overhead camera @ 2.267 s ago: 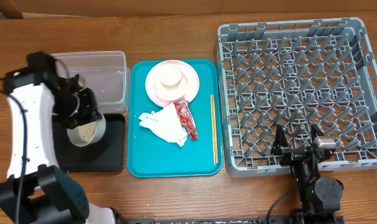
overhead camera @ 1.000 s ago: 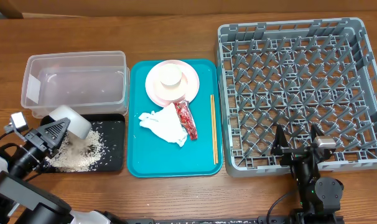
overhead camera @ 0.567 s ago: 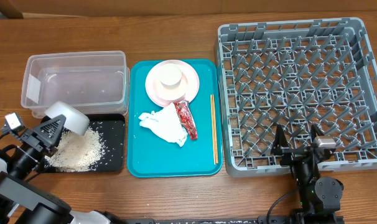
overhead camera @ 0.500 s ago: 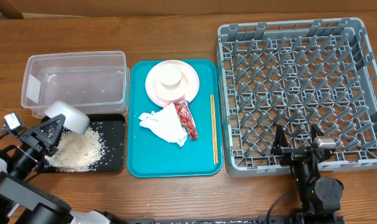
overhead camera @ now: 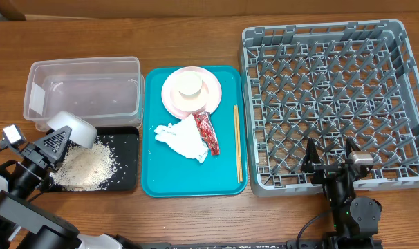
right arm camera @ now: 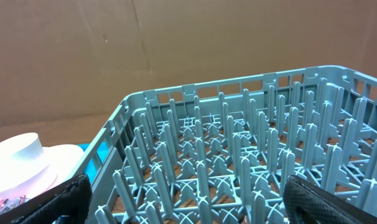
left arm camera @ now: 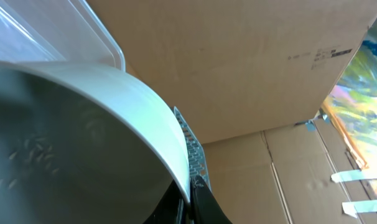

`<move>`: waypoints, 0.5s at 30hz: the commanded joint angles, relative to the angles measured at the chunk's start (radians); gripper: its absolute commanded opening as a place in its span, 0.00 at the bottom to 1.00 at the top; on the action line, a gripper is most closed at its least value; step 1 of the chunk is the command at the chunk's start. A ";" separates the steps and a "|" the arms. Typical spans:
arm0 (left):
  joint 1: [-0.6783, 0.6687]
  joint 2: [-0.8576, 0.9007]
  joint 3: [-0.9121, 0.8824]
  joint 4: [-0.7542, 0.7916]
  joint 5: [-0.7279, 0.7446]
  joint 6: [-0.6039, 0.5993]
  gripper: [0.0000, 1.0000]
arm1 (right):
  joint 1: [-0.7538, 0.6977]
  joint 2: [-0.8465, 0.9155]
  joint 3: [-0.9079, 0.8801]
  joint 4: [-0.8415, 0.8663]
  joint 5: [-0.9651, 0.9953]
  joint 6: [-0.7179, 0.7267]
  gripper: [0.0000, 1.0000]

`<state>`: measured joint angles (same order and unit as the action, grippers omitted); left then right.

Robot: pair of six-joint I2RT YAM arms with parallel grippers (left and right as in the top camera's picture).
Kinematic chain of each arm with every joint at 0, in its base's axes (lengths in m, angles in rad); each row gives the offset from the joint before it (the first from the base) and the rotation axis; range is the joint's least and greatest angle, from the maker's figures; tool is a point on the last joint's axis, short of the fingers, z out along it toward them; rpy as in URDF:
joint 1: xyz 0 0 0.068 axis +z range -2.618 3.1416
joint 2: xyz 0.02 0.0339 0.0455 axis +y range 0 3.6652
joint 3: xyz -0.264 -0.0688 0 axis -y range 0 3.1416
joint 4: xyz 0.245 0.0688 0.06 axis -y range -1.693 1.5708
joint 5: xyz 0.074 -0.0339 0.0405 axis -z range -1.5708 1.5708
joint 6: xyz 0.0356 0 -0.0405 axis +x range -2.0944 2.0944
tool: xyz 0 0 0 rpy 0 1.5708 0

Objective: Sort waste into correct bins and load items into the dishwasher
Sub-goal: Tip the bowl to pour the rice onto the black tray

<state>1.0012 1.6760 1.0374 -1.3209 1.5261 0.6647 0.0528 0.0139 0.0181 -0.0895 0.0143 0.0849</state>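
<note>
Overhead: white rice (overhead camera: pixel 85 166) across black tray (overhead camera: pixel 128 174)

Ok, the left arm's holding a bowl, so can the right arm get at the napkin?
Probably yes: the right gripper is open and empty, and the napkin lies uncovered on the teal tray, though the dish rack corner stands between.

The left arm (overhead camera: pixel 24 176) is white and black, the right arm (overhead camera: pixel 348 199) black.
</note>
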 commanded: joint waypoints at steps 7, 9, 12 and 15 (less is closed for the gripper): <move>-0.008 -0.002 -0.003 -0.004 0.033 -0.053 0.04 | -0.001 -0.009 -0.010 0.007 -0.002 -0.003 1.00; -0.009 -0.002 -0.003 -0.027 0.012 -0.109 0.04 | -0.001 -0.009 -0.010 0.007 -0.002 -0.003 1.00; -0.008 -0.002 -0.003 -0.047 0.014 -0.078 0.06 | -0.001 -0.009 -0.010 0.007 -0.002 -0.003 1.00; -0.008 -0.003 -0.003 -0.058 0.007 -0.093 0.07 | -0.001 -0.009 -0.010 0.007 -0.002 -0.003 1.00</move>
<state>1.0012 1.6760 1.0340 -1.3701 1.5295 0.5896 0.0528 0.0139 0.0181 -0.0895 0.0147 0.0849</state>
